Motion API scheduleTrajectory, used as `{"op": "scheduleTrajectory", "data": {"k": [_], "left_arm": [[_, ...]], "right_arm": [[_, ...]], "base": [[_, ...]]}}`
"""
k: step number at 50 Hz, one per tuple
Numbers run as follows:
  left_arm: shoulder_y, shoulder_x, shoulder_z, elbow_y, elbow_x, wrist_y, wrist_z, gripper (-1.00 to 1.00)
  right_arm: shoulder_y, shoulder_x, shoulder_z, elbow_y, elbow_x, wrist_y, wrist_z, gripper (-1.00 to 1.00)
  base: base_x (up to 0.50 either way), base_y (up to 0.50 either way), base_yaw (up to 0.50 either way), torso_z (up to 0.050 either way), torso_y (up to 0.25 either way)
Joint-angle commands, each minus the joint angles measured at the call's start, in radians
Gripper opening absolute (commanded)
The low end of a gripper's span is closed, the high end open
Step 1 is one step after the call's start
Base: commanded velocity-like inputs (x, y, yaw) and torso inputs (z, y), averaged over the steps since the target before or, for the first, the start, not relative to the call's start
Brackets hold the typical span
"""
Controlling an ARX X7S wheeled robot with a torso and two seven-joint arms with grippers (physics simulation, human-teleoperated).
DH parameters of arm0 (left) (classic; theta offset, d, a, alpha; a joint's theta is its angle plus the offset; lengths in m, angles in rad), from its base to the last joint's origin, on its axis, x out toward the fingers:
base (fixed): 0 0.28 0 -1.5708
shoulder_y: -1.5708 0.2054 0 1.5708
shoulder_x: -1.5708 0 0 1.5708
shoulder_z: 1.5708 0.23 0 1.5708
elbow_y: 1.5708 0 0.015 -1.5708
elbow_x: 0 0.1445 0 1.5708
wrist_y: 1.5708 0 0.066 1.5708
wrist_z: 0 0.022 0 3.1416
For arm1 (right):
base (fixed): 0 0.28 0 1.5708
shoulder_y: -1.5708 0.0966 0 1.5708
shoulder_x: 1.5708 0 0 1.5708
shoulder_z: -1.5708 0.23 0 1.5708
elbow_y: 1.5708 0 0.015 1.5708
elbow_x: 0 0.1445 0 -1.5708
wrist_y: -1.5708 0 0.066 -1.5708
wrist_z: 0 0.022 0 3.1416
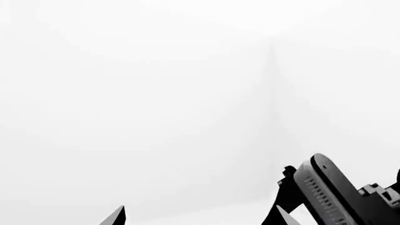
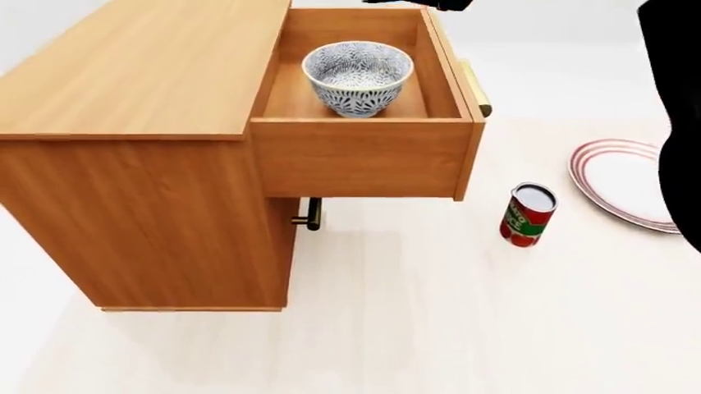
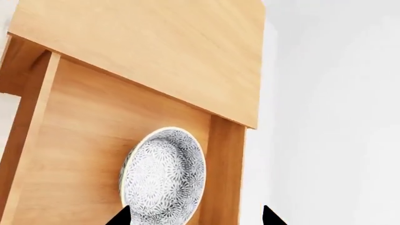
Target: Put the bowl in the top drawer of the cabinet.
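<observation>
Here one bowl (image 2: 357,78) sits in the top drawer (image 2: 362,156), seemingly untouched.

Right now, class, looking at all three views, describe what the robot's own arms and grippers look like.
Little shows. The left gripper has dark, pointed fingertips; beside it sits a rounded grey-and-black housing with a ridged strip and a small grey bracket. The right gripper shows only two black pointed tips. In the head view, the right arm is a plain black silhouette. No cables or markings visible.

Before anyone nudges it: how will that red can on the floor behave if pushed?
The can stands upright and is taller than it is wide, so a push high on its side would probably tip it. Once down, its round body would likely roll, possibly toward the plate. It looks like rigid metal, so it should not crush easily.
</observation>
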State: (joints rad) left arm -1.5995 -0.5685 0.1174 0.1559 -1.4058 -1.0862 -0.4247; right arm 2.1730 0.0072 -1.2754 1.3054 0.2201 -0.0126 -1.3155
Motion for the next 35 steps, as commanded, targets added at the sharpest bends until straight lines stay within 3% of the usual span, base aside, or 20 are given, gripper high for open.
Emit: {"op": "scheduleTrajectory", "data": {"k": [1, 12, 19, 35], "left_arm": [[0.019, 0.007, 0.000, -0.009, 0.012, 0.024, 0.012, 1.00], [0.057, 0.006, -0.009, -0.015, 0.019, 0.048, 0.017, 1.00], [0.069, 0.005, -0.016, -0.016, 0.015, 0.056, 0.008, 1.00], [0.066, -0.020, -0.076, 0.004, -0.066, 0.048, -0.092, 1.00]], "right_arm": [[-0.003, 0.021, 0.191, 0.003, -0.094, 0.002, 0.026, 1.00], [-0.018, 0.083, 0.309, -0.020, -0.077, 0.054, 0.092, 1.00], [-0.146, 0.307, 0.364, -0.585, -0.015, 0.410, 0.202, 1.00], [-0.359, 0.613, 0.600, -1.312, 0.188, 0.846, 0.464, 1.00]], "base": [[0.00, 0.00, 0.00, 0.000, 0.137], [0.00, 0.00, 0.00, 0.000, 0.137], [0.00, 0.00, 0.00, 0.000, 0.137], [0.00, 0.00, 0.00, 0.000, 0.137]]}}
